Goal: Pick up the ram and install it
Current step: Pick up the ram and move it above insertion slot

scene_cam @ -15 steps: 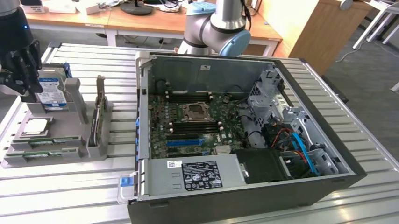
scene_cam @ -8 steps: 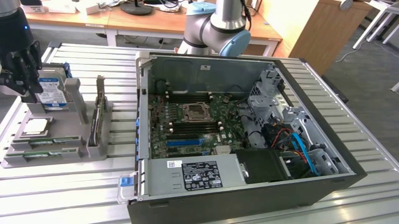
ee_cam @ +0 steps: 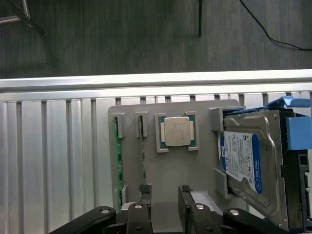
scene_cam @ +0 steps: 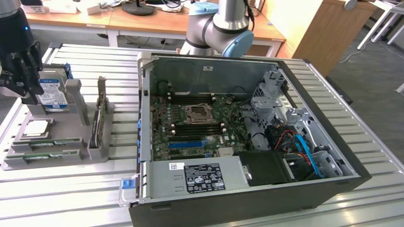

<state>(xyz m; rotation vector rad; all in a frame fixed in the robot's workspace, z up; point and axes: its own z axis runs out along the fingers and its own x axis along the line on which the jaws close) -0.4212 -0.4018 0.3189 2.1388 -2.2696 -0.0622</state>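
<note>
Case: we see the computer case (scene_cam: 252,189) lying open on the slatted table (scene_cam: 379,156), motherboard (scene_cam: 196,127) facing up for access from above.
Holder: the grey holder (scene_cam: 57,161) sits beside the case, on the exterior view's left, one pocket per part.
Hard drive: the hard drive (ee_cam: 248,165) is propped on edge.
Gripper: the gripper (ee_cam: 163,204) hovers over the holder, jaws spread wide and empty.
Ram: the ram (ee_cam: 117,161) stands on edge in its slot, which we judge leaves its top edge free to pinch.
CPU: the CPU (ee_cam: 176,131) lies flat between ram and drive.

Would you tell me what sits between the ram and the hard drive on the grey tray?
The silver processor chip sits between the ram and the hard drive, as the wrist view shows.
</note>
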